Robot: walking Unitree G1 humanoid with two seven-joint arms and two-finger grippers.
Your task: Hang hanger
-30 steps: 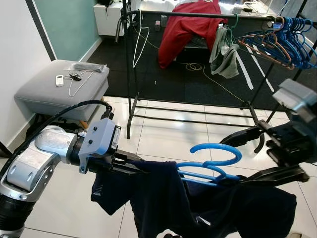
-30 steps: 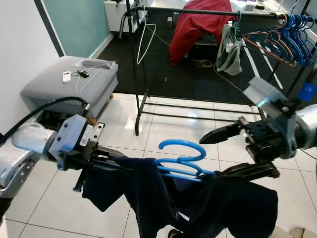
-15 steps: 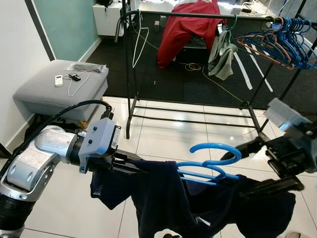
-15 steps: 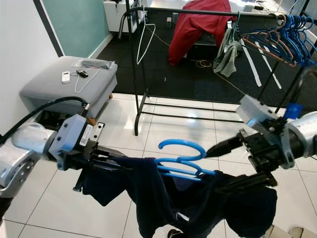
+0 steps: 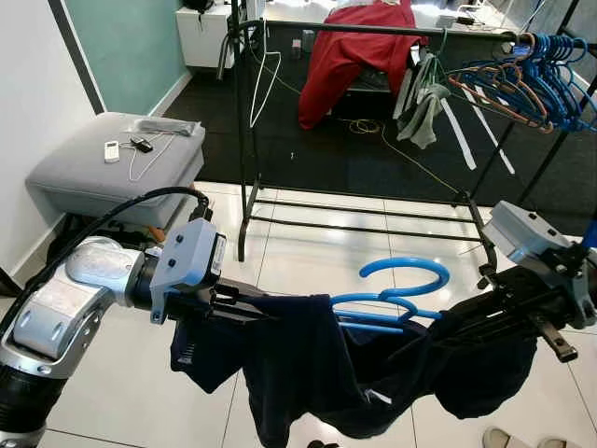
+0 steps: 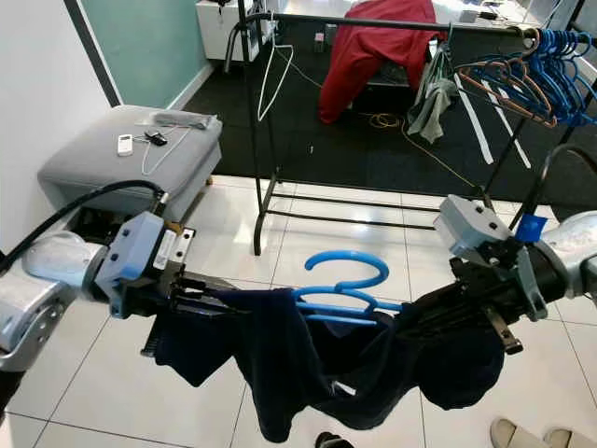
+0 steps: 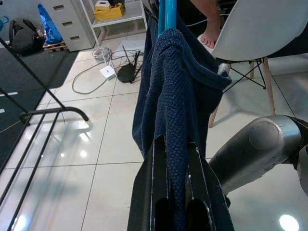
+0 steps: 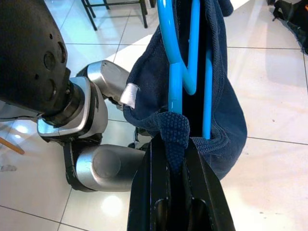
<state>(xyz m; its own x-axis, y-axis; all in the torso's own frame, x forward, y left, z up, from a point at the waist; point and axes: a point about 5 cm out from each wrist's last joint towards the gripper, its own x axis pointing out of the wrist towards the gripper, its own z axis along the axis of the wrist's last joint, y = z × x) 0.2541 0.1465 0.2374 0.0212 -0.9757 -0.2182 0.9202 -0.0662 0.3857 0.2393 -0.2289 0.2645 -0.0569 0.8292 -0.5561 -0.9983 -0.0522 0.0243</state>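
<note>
Rail stands far across the floor, so carry the navy garment level on its blue hanger, near between both hands, left hand and right hand each clamped on cloth, hook upward.

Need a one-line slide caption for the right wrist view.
Right gripper shut on navy sweater draped over the blue hanger, above white floor tiles.
</note>
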